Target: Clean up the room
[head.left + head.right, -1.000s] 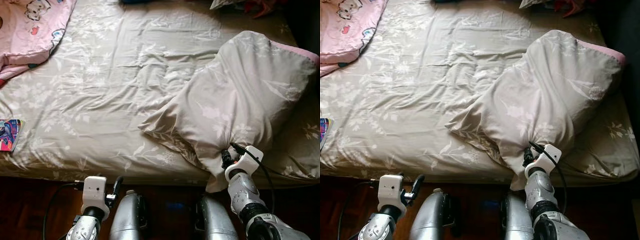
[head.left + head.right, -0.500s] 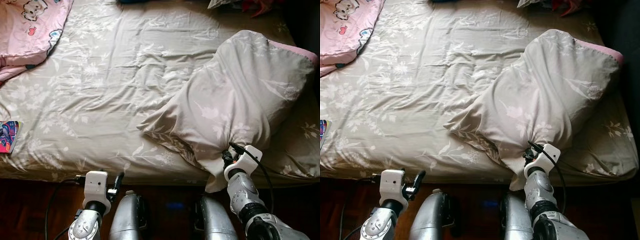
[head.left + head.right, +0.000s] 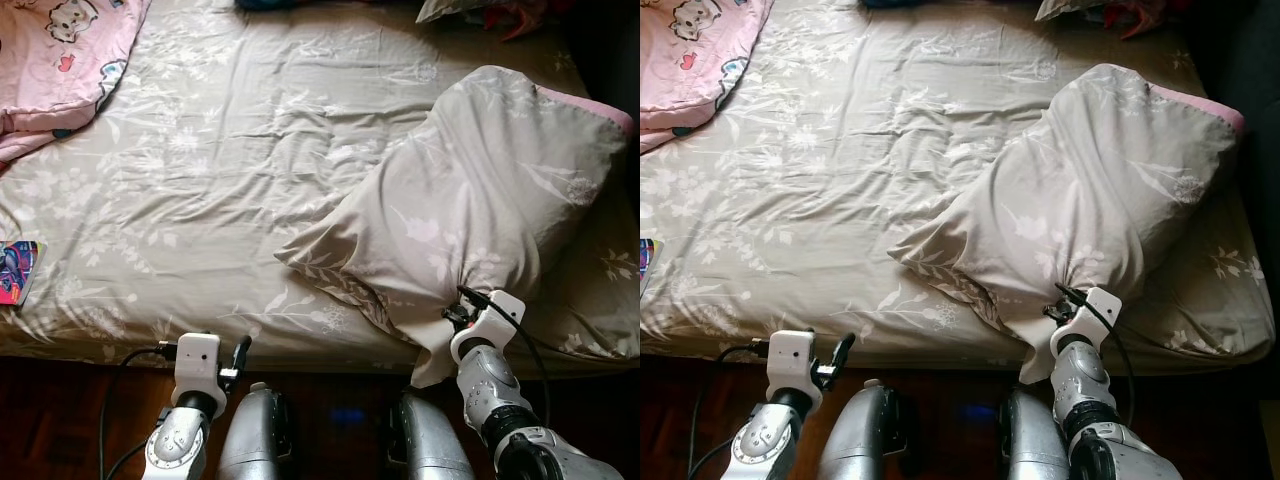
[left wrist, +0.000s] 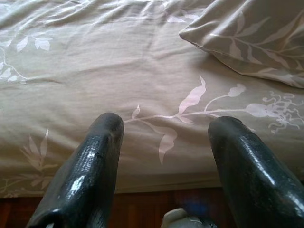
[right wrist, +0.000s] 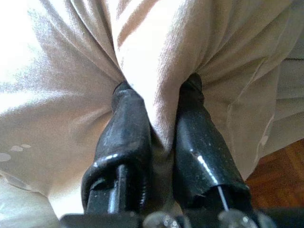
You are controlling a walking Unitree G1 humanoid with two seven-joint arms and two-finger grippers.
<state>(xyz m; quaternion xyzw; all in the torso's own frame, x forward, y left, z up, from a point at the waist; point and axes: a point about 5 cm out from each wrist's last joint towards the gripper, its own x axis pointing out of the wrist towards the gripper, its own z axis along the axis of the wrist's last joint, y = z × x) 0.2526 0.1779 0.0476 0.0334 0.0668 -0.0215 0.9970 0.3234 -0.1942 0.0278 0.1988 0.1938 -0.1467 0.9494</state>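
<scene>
A bed (image 3: 200, 180) covered with a grey-beige floral sheet lay before the robot, seen from above. On its right side a large pillow (image 3: 480, 190) in matching fabric lay slanted across the sheet, its near corner reaching the bed's front edge. The right gripper (image 5: 159, 123) pinched a bunched fold of that corner, its jaws clamped narrowly with the cloth squeezed between them; this hold probably served to drag or lift the pillow toward its proper spot at the head of the bed. The left gripper (image 4: 164, 142) hovered low at the bed's front edge, jaws spread wide and holding nothing, likely ready to help. A pink blanket (image 3: 60, 50) sat crumpled at the far left corner, and a small colourful book (image 3: 18, 270) rested near the left edge, both apparently awaiting tidying.
</scene>
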